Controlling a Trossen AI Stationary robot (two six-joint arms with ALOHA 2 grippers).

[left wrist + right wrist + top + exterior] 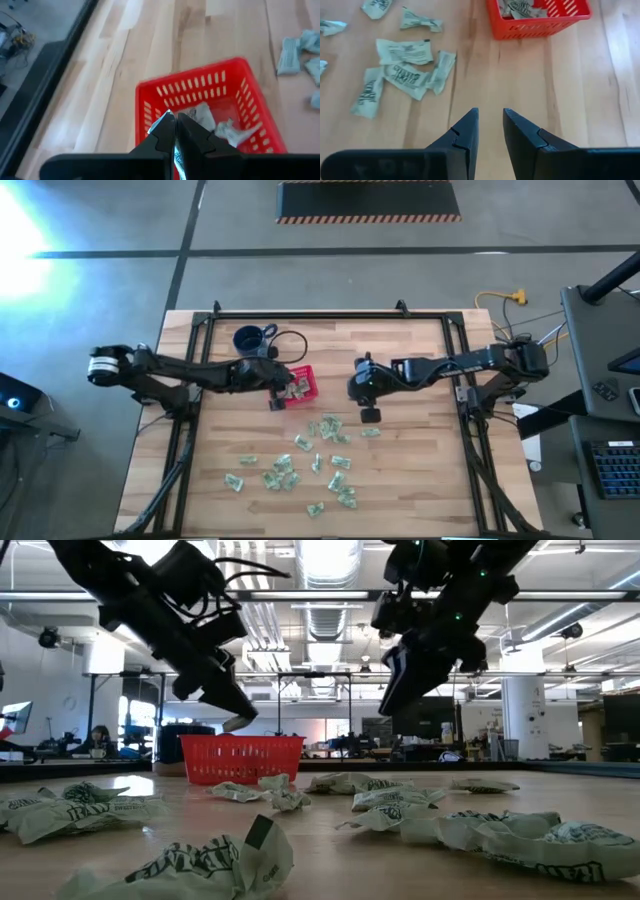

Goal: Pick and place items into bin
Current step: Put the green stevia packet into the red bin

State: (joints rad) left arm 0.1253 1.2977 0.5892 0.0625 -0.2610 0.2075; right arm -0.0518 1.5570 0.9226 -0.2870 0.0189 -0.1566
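The bin, a red latticed basket (pixel 303 376) (pixel 200 70), stands left of the table's middle and holds a few wrapped pieces (pixel 205 117). My left gripper (pixel 277 402) (pixel 173 120) hangs over the bin's far left part, shut on a pale green-and-white item. My right gripper (pixel 369 416) (pixel 490 114) hovers open above bare wood to the right of the bin (pixel 540 25), with nothing between its fingers. Several more items (pixel 300 465) (pixel 405 70) lie scattered on the near half of the table. My left gripper pinches a crinkly wrapped item between its two fingers. A pale edge of the wrapper (pixel 167 117) sticks out at the fingertips. The fingers slant downward from the table's left. The item is lifted clear, above the bin's rim.
A dark blue mug (pixel 248 339) with a black cable beside it stands just beyond the bin toward the far left. A black frame (pixel 330 315) borders the wooden table. Bare wood lies between the bin and my right gripper.
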